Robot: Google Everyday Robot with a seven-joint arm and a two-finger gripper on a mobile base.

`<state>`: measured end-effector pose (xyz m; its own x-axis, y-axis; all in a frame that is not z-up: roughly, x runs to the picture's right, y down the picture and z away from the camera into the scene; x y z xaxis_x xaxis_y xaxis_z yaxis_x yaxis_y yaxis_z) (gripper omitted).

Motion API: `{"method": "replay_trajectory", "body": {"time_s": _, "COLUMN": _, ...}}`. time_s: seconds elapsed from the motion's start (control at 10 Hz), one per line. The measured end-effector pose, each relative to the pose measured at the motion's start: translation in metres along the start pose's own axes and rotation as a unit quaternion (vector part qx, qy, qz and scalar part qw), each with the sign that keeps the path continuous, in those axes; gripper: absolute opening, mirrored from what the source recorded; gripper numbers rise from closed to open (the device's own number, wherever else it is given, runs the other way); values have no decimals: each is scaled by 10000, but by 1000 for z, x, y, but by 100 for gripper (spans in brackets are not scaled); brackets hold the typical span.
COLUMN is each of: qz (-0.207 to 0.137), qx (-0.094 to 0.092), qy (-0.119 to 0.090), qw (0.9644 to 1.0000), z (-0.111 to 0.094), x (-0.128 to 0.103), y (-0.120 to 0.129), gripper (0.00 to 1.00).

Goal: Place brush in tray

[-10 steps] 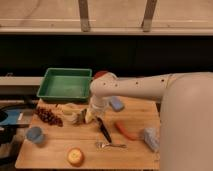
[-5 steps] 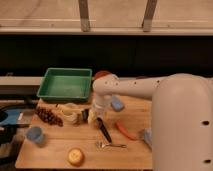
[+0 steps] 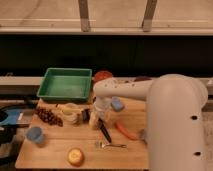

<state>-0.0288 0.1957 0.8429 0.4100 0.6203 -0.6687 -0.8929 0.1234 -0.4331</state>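
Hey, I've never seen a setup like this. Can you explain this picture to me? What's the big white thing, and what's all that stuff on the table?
The big white shape on the right is a robot's arm. It ends in a two-finger gripper. There is just one camera, looking down at a wooden table past the arm.

The gripper is low over the middle of the table, at the upper end of a slim black brush. It doesn't have hold of the brush.

At the back left sits a green tray, where the brush is meant to go. Also on the table are a silver fork, an orange carrot-shaped thing, a dark bunch like grapes, a blue cup and a round yellow fruit.
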Motion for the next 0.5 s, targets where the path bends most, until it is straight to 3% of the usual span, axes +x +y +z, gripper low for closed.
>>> {"method": "replay_trajectory", "body": {"time_s": 0.5, "qz": -24, "qx": 133, "qy": 52, "qw": 9999, "z": 2, "x": 4, "y": -1, "gripper": 4}}
